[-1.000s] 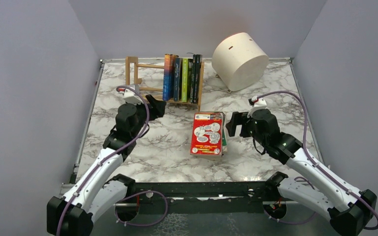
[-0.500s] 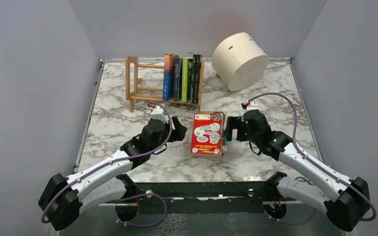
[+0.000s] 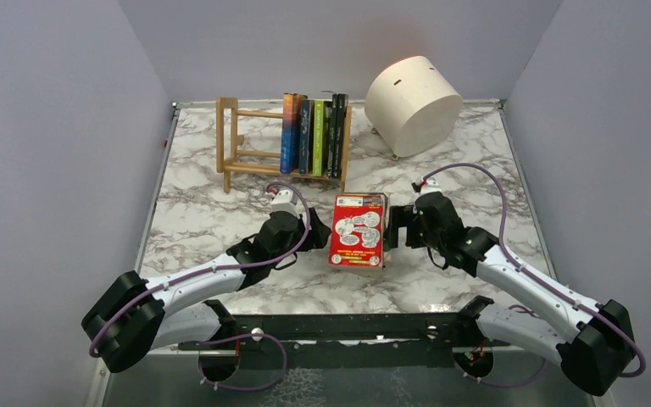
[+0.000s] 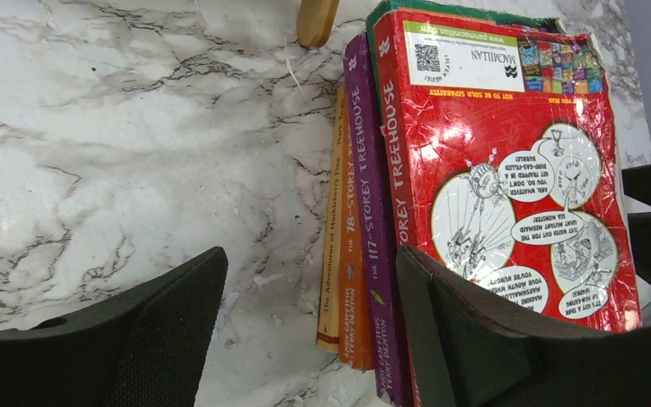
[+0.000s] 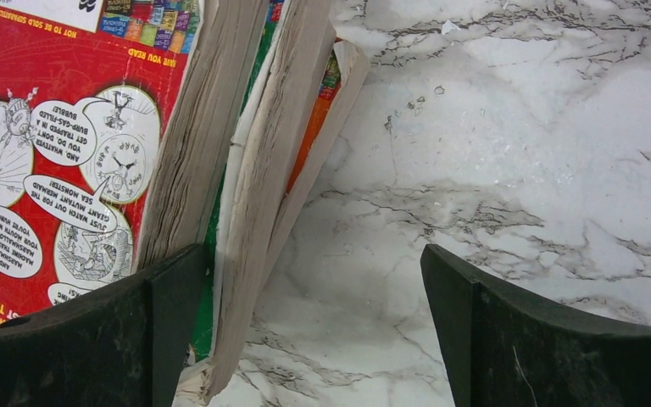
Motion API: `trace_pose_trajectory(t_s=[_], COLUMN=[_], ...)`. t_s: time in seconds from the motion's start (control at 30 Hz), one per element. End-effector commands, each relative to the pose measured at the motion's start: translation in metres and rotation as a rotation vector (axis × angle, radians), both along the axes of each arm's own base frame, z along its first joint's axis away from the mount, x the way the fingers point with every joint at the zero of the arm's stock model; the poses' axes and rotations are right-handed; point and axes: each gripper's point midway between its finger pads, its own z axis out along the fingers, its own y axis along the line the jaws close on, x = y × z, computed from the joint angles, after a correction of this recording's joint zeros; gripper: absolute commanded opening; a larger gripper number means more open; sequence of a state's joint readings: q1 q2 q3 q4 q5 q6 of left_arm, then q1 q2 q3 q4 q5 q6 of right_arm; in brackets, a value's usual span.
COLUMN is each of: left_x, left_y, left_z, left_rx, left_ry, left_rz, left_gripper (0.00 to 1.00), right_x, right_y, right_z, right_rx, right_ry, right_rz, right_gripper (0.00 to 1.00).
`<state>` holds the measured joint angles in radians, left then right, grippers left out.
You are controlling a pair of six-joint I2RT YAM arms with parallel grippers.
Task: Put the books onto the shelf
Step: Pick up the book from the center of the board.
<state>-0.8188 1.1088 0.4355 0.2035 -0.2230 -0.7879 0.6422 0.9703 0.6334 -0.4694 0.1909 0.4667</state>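
Observation:
A stack of books with a red cover [image 3: 357,231] on top lies flat mid-table. My left gripper [image 3: 315,231] sits open at its left side. In the left wrist view its gripper [image 4: 309,326] straddles the yellow, orange and purple spines [image 4: 363,254], and one finger [image 4: 466,339] hangs over the red book [image 4: 509,161]. My right gripper [image 3: 394,229] is open at the stack's right side. In the right wrist view its gripper [image 5: 314,326] frames the page edges [image 5: 258,170], pinching nothing. The shelf [image 3: 239,154] at the back holds several upright books [image 3: 314,136] in its right half.
A cream cylindrical drum [image 3: 413,93] lies on its side at the back right. Grey walls close in the marble table [image 3: 212,212] on three sides. A wooden foot of the shelf [image 4: 316,21] shows just beyond the stack in the left wrist view.
My left arm has swung down from beside the shelf to the stack's left side, its jaws widening a little. The right gripper has come down beside the stack.

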Motion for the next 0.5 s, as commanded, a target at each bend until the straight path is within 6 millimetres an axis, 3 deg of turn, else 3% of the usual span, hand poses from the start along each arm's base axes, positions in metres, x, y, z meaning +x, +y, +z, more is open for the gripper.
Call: trace_pose_trajectory(t_s=[0.0,0.27,0.47], left_x=[0.000,-0.006,-0.005], left_y=[-0.024,-0.034,-0.022], left_z=[0.016,0.023,0.029], left_rx=[-0.109,-0.185,-0.198], left_ry=[-0.017,-0.009,-0.036], left_rz=[-0.055,-0.089,-0.040], left_gripper=[0.68,0.70,0.70], right_x=[0.001,0.002,0.003], right_y=[0.010,0.014,0.015], right_z=[0.001,0.000,0.001], right_rx=[0.040,0.048,0.051], right_ry=[-0.006,0.000,0.000], right_rz=[0.023,0.036,0.034], right_gripper=[0.95,0.95,0.95])
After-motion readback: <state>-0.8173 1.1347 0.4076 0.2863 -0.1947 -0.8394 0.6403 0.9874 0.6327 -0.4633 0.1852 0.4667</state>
